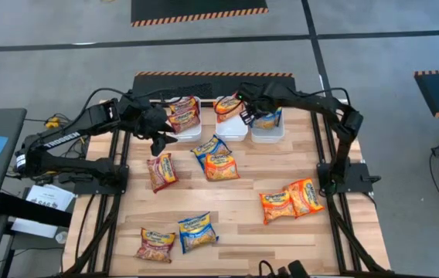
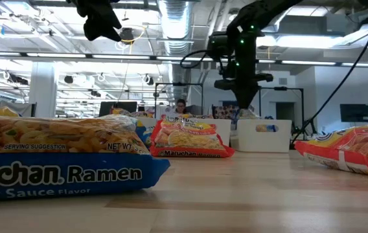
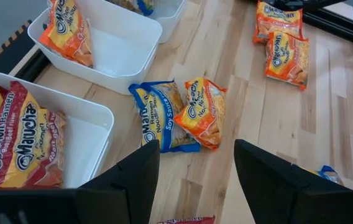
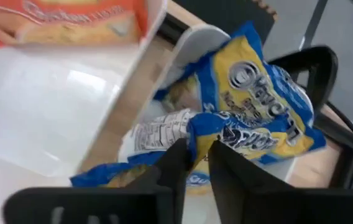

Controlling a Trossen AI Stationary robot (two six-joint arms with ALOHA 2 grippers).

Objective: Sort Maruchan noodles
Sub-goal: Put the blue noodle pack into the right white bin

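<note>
While the right gripper [image 4: 192, 163] hung over the right bin [image 1: 268, 135], its fingers a little apart around the edge of a blue packet [image 4: 251, 118], that packet could have draped over the rim. The left gripper [image 3: 195, 180] waited, half open and empty, above the table.

three bins [image 1: 233, 129] behind scattered packets [image 1: 216, 161]

The wooden counter [image 1: 235, 212] stands on a grey floor [image 1: 374, 69] crossed by dark lines. Beyond its far edge lies a black mat [image 1: 196, 9] edged with orange-and-black stripes. Behind the counter, an open office with white columns [image 2: 43, 87], monitors [image 2: 354, 112], exposed ducting [image 2: 177, 13] and strip lights [image 2: 138, 59]; a person [image 2: 181, 107] sits there.
</note>
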